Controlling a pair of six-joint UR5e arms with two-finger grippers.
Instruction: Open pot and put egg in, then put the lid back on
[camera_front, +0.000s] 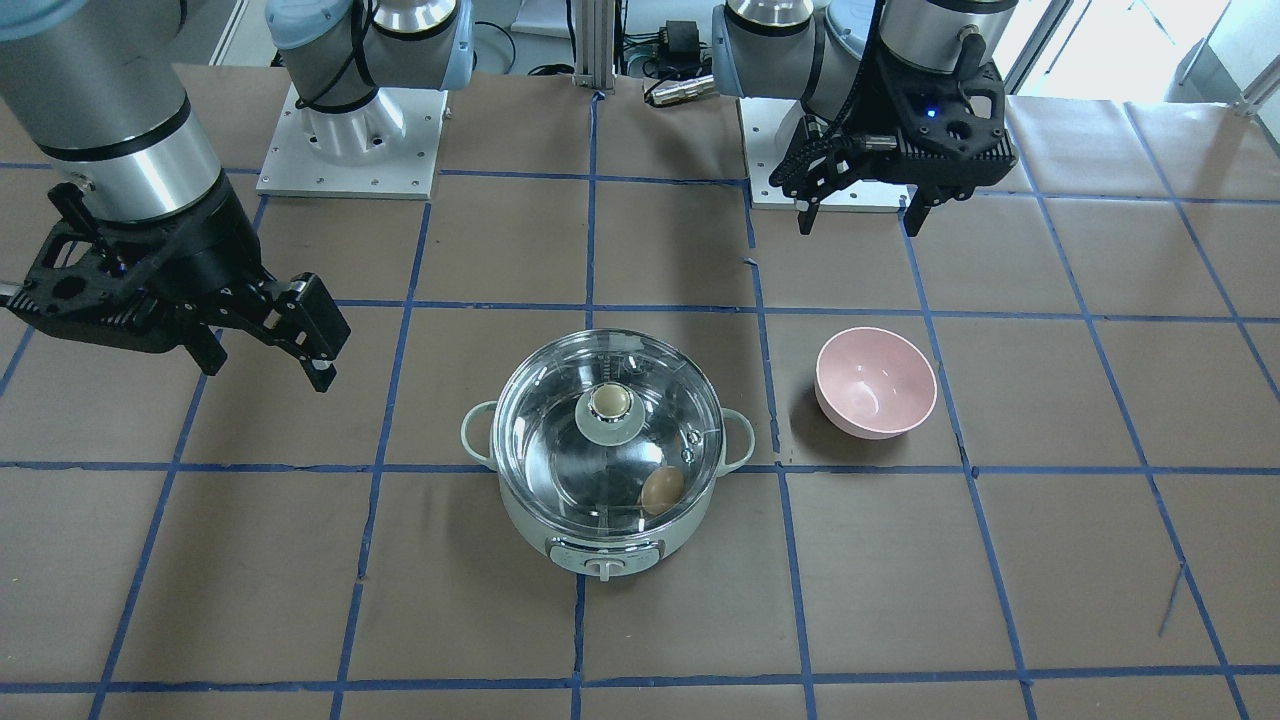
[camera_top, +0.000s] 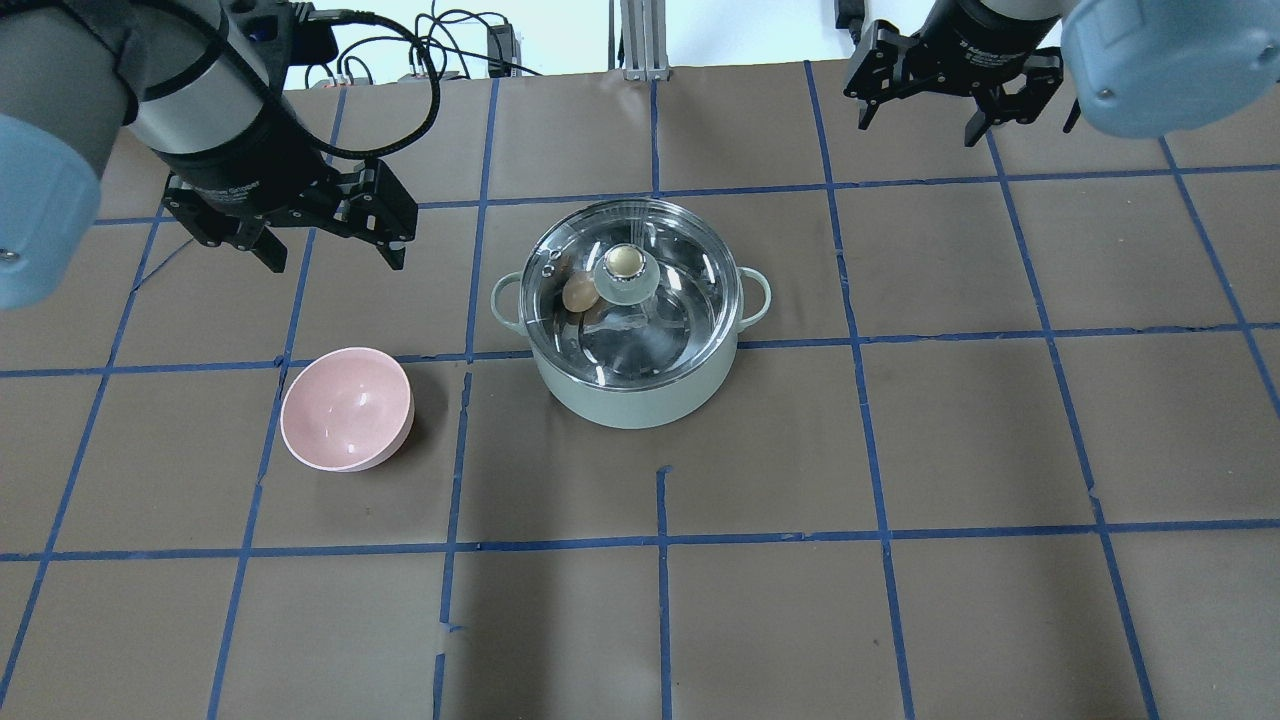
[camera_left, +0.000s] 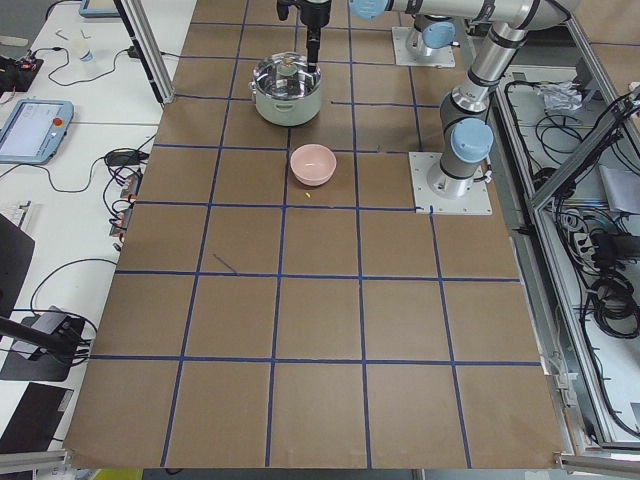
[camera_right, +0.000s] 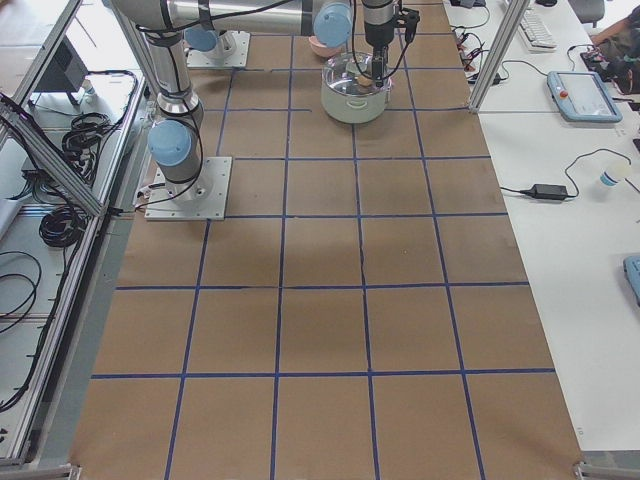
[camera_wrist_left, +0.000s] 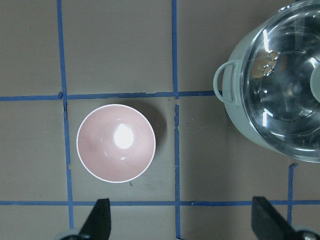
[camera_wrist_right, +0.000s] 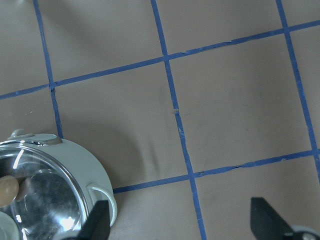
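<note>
The 2 arms hang raised over the table, claws pointing down. The left gripper (camera_top: 335, 258) and right gripper (camera_top: 917, 128) are each spread wide, holding nothing. Between them, away from every table edge, stands the pot (camera_top: 640, 400), lid (camera_top: 690, 290) seated on it, egg (camera_top: 578, 294) inside under the glass. A pink bowl (camera_top: 345, 410) sits near its left side.

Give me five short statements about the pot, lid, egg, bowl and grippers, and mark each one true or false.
1. The lid sits closed on the pot. True.
2. The egg lies in the pink bowl. False: it lies inside the pot, under the glass lid; the pink bowl is empty.
3. The left gripper is shut on the lid. False: it is open, holds nothing, and is away from the pot.
4. The right gripper is open and holds nothing. True.
5. The pink bowl stands upright, apart from the pot. True.
</note>
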